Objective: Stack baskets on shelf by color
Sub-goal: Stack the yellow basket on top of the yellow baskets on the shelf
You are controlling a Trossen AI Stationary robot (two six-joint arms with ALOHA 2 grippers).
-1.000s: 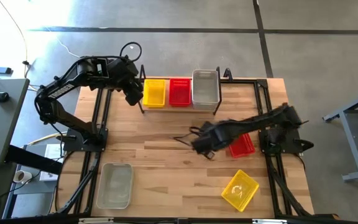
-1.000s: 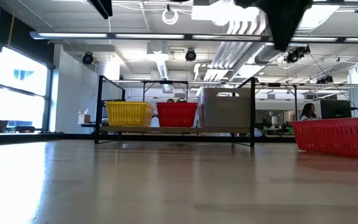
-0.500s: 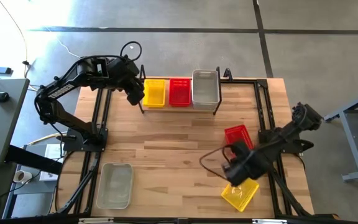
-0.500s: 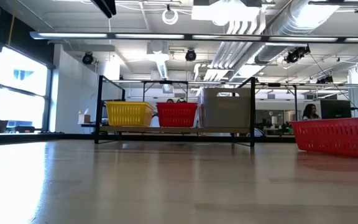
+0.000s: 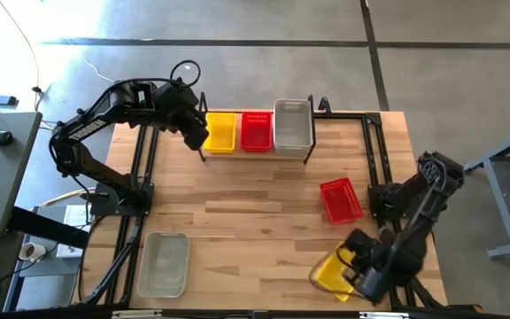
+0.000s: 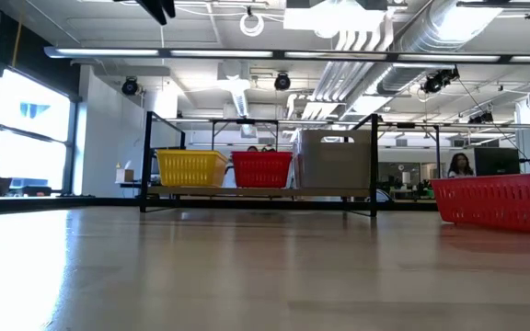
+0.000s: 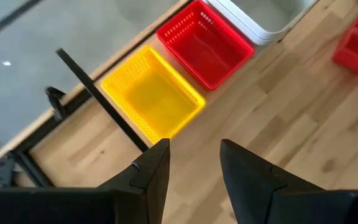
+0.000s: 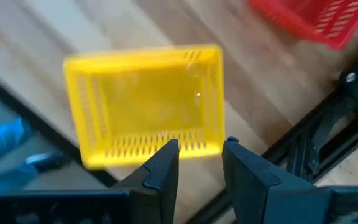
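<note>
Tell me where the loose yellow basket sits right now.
In the high view, the loose yellow basket lies at the table's near right corner, below the loose red basket, with the right tool hovering open over it.

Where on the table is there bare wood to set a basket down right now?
The widest bare patch is mid-table, between the shelf, the loose red basket and the grey basket. It is crowded at the near right corner, where the right gripper hovers over the yellow basket.

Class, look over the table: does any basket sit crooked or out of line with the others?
Yes. The loose yellow basket near the table's front edge lies turned at an angle under the right tool, and the loose red basket is slightly skewed. The shelf baskets sit in a straight row.
</note>
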